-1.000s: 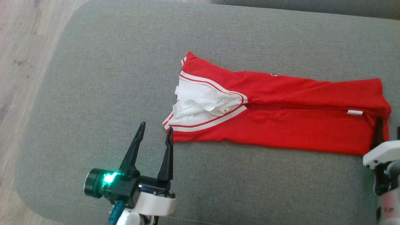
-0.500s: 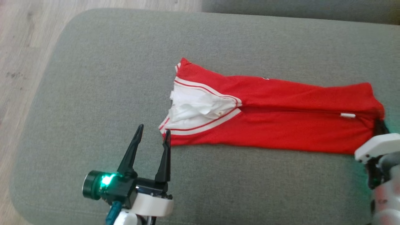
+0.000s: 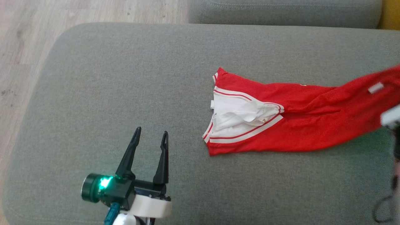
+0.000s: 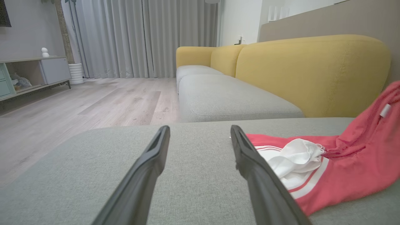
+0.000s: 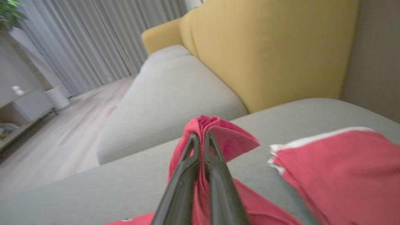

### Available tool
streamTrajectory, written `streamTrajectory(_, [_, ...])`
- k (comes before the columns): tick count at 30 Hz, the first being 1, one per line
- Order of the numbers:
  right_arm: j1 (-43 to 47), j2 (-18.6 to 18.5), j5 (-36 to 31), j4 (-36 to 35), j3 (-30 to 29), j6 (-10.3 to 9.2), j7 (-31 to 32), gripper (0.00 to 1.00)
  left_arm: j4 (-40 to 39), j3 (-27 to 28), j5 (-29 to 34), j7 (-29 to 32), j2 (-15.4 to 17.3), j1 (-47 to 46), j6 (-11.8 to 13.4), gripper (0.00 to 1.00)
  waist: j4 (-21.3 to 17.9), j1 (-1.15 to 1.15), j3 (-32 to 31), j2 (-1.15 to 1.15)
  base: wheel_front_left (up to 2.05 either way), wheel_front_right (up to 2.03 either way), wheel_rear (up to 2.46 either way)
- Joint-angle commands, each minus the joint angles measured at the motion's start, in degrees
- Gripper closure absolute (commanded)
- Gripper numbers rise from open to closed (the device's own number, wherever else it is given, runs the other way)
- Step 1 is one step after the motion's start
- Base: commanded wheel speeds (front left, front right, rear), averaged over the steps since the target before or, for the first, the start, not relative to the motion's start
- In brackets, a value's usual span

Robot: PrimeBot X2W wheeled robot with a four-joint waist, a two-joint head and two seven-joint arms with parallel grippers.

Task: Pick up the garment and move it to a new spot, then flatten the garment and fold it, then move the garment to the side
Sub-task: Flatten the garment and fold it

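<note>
Grey sofa cushion [image 3: 125, 78] was the work surface. A second grey seat [image 3: 281, 12] sat beyond it at 12 o'clock, with wood floor [image 3: 25, 47] off at 10 o'clock. The left wrist view had a yellow backrest [image 4: 312, 68] and grey curtains [image 4: 140, 37] behind.

Garment [image 3: 297, 137]: one, red sleeveless top with white-and-red striped trim at the open end. White lining [image 3: 237, 112] was bunched up and showing through that opening. It lay on the cushion toward 3 o'clock in the head view, long axis running 9 to 3, open end pointing to 9. The fabric was wrinkled, not flat. The 3 o'clock end was raised off the cushion and slanted up toward 2 o'clock. One small white tag [image 3: 375, 87] was on that raised part.

Grippers: two.
- Left gripper [image 3: 152, 130]: at 7 o'clock in the head view, fingers spread wide with nothing between them. It was over bare cushion, well apart from the garment's open end. Green LED was lit on its body.
- Right gripper [image 5: 201, 135]: fingers pressed together and pinching a gathered fold of the red fabric, with cloth bulging out past the tips. More red cloth with a white edge lay at 4 o'clock in the right wrist view.

Count: 1 garment, 2 tags, 2 grippers, 2 grey seats.
</note>
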Motion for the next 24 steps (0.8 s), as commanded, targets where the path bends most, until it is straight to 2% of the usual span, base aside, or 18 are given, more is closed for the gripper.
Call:
streamTrajectory(1, [-1.6,1.6,1.7,-6.8,3.5,0.37,1.6,1.0,-1.3,2.3,0.6,-0.4,-0.5,-0.2,-0.5,0.0,-0.2,0.0,-0.6,0.0,0.0,0.0,0.0])
streamTrajectory(6, [1.2,8.4,3.1,-20.0,10.3,0.37,6.5,1.0,-0.9,2.4,0.9,-0.4,-0.9,-0.4,-1.3,0.0,0.6,0.0,-1.2,0.0,0.0,0.0,0.0])
streamTrajectory(10, [2.2,10.8,3.8,-24.6,16.4,0.37,9.1,1.0,-0.7,2.4,1.0,-0.4,-1.3,-0.7,-1.8,0.0,2.5,0.0,-1.0,0.0,0.0,0.0,0.0])
streamTrajectory(14, [3.0,11.4,4.6,-24.1,23.1,0.37,9.4,1.0,-0.3,2.4,0.9,-0.4,-1.6,-1.0,-2.2,0.0,4.7,0.0,-0.5,0.0,0.0,0.0,0.0])
streamTrajectory(20, [2.8,11.5,9.0,-17.8,33.7,0.37,6.6,1.0,0.0,2.3,0.7,-0.4,-1.9,-1.7,-2.5,0.0,7.8,0.0,0.8,0.0,0.0,0.0,0.0])
streamTrajectory(22, [2.6,11.5,9.8,-16.7,35.2,0.37,6.2,1.0,0.1,2.3,0.6,-0.4,-2.0,-1.8,-2.5,0.0,8.2,0.0,1.0,0.0,0.0,0.0,0.0])
streamTrajectory(23, [2.5,11.5,10.5,-15.7,36.5,0.37,5.7,0.86,0.1,2.3,0.5,-0.4,-2.0,-1.9,-2.5,0.0,8.4,0.0,1.2,0.0,0.0,0.0,0.0])
streamTrajectory(24, [2.3,11.5,11.3,-15.0,37.8,0.37,5.1,0.04,0.2,2.3,0.5,-0.4,-2.0,-2.0,-2.5,0.0,8.5,0.0,1.4,0.0,0.0,0.0,0.0])
